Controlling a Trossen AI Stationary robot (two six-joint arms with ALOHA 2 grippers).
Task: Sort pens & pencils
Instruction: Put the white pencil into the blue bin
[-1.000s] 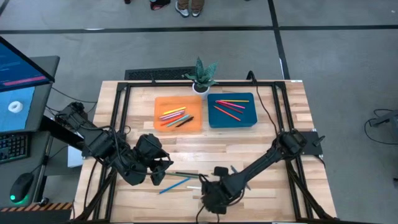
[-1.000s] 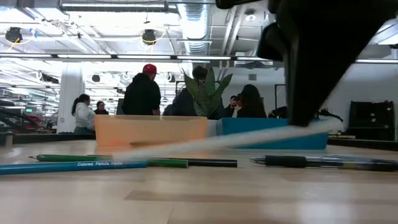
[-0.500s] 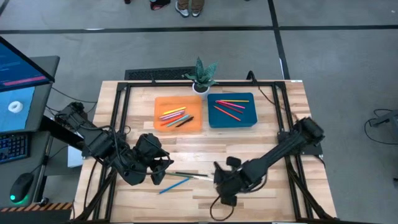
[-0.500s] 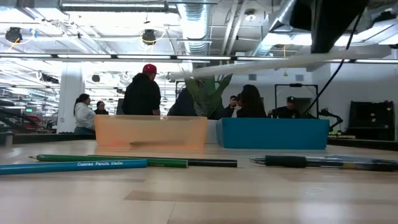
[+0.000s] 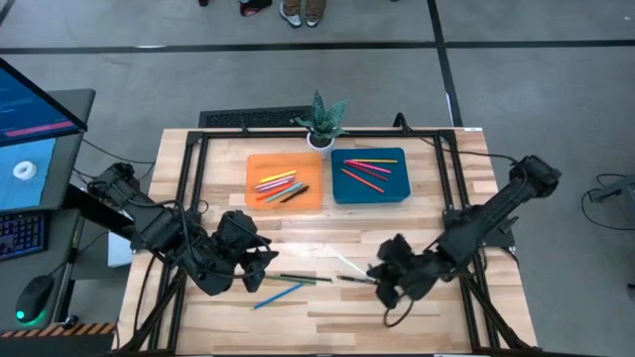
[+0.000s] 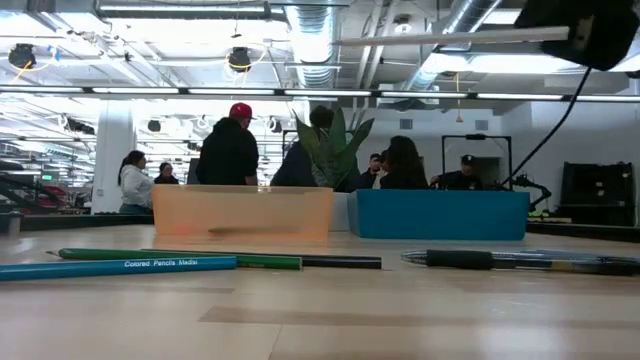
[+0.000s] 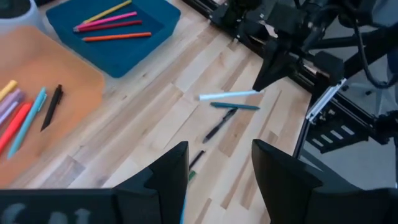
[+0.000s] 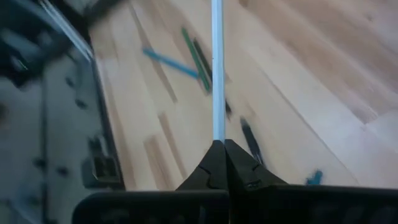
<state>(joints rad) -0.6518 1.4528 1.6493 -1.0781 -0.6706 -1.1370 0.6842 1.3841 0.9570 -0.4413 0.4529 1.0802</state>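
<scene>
The right gripper (image 5: 375, 275) is hanging above the front of the wooden table (image 5: 437, 312), right of centre, its fingers (image 8: 217, 163) clenched on one end of a pale white pencil (image 5: 348, 265) that is sticking straight out from the fingertips, lifted clear of the wood; in the low view the same pencil (image 6: 450, 38) is showing as a level pale bar high above the tabletop. The left gripper (image 5: 260, 270) is waiting high over the table's front left, its two dark fingers (image 7: 168, 174) standing apart with nothing between them. On the table between the two grippers a few pieces are lying loose: a blue pencil (image 5: 278, 295) nearest the front edge, a green pencil (image 5: 303, 279) just behind it, and a dark pen (image 5: 354, 279) close under the right gripper. At the back of the table the orange tray (image 5: 256, 196) is holding a small cluster of pens and pencils in yellow, red, pink, pale blue and black, and the blue tray (image 5: 342, 193) just beside it is holding red, pink, orange and yellow sticks. A small potted plant (image 5: 320, 120) is standing at the back edge behind the gap between the trays. In the low view, people (image 6: 229, 146) are standing in the room beyond the table.
</scene>
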